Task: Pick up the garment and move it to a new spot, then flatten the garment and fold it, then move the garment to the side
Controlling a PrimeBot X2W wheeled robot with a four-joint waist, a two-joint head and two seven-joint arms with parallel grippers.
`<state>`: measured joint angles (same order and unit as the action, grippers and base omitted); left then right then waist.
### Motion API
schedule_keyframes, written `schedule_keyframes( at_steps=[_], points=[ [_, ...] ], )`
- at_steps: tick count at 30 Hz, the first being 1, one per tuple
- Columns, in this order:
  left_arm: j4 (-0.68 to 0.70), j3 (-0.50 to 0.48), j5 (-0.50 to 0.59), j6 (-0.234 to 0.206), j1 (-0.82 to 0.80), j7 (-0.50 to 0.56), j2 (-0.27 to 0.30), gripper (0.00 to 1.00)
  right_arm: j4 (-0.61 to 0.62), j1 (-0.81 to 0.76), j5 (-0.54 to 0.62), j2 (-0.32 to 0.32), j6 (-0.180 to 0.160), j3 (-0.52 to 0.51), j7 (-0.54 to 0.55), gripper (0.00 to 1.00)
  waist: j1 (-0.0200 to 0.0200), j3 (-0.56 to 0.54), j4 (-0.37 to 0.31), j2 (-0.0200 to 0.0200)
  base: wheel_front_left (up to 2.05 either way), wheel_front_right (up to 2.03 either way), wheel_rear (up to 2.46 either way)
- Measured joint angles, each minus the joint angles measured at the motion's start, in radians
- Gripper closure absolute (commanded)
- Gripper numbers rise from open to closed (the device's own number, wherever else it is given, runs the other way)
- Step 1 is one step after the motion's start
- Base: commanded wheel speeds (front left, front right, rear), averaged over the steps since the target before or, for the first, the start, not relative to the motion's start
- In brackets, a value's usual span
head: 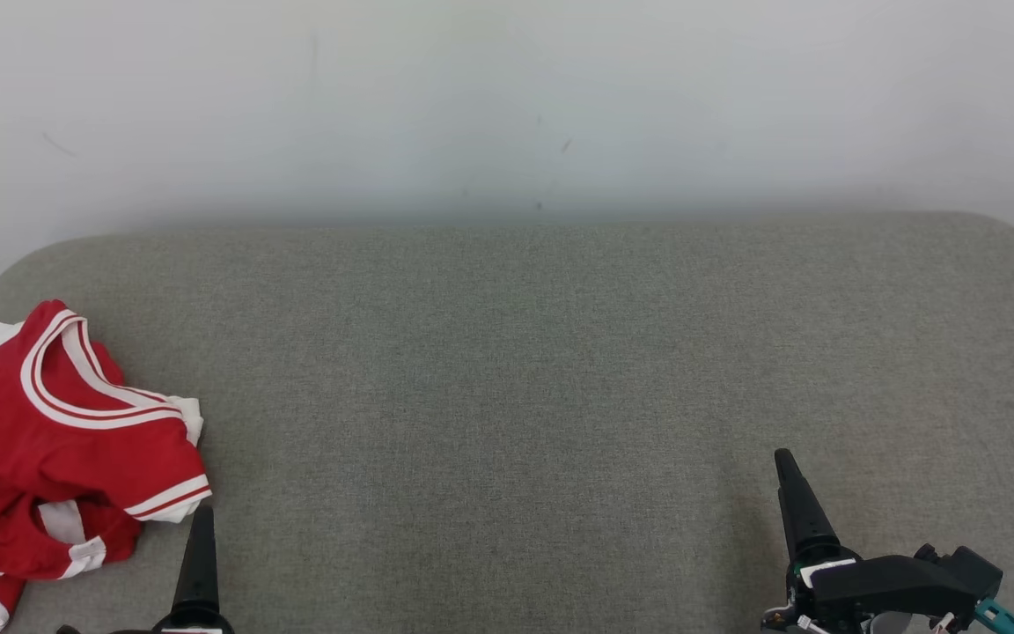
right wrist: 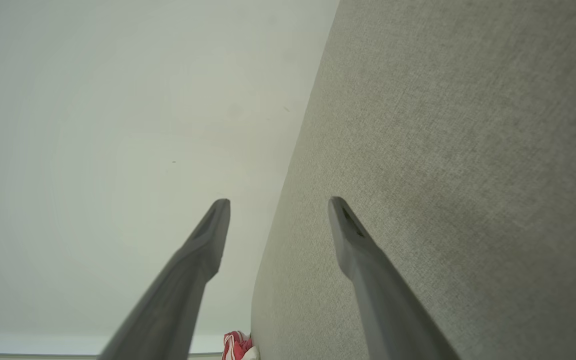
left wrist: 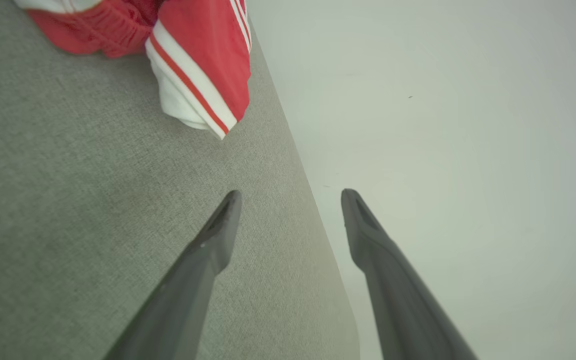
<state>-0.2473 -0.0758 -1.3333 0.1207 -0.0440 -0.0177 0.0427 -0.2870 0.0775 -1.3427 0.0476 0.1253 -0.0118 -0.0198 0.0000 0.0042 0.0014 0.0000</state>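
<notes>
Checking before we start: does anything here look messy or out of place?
The red and white shirt lies crumpled at the left edge of the grey surface, not flat. The left pincer and right pincer are open.

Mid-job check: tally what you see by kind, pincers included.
Red and white shirt: 1
Open pincers: 2, the left pincer and the right pincer
Grey table top: 1
Total: 4
</notes>
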Motion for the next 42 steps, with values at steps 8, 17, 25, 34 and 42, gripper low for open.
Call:
schedule_keyframes(
  at_steps=[8,17,25,34,42],
  points=[
    [0.013,0.015,0.116,-0.018,0.004,-0.03,0.001,0.0,0.007,0.0,0.11,0.0,0.0,0.003,-0.029,0.0,0.0,0.002,0.003,0.0,0.0,0.0,0.0],
    [0.032,0.036,0.262,-0.042,0.004,-0.061,0.001,0.0,0.005,0.004,0.266,0.0,0.0,0.002,-0.06,0.0,0.0,0.007,0.004,0.0,0.0,0.0,0.0],
    [0.046,0.06,0.411,-0.061,0.005,-0.087,0.002,0.0,-0.001,0.007,0.383,0.001,0.0,0.0,-0.085,0.0,0.0,0.009,0.004,0.0,0.0,0.0,0.0],
    [0.051,0.091,0.6,-0.079,0.019,-0.114,0.002,0.0,-0.007,0.006,0.539,0.001,0.0,0.004,-0.114,0.0,0.0,0.003,0.006,0.0,0.0,0.0,0.0],
    [0.052,0.109,0.712,-0.087,0.025,-0.135,0.003,0.0,-0.022,0.005,0.652,0.001,0.001,-0.003,-0.133,0.0,0.0,-0.002,0.007,0.0,0.0,0.0,0.0]
  ],
)
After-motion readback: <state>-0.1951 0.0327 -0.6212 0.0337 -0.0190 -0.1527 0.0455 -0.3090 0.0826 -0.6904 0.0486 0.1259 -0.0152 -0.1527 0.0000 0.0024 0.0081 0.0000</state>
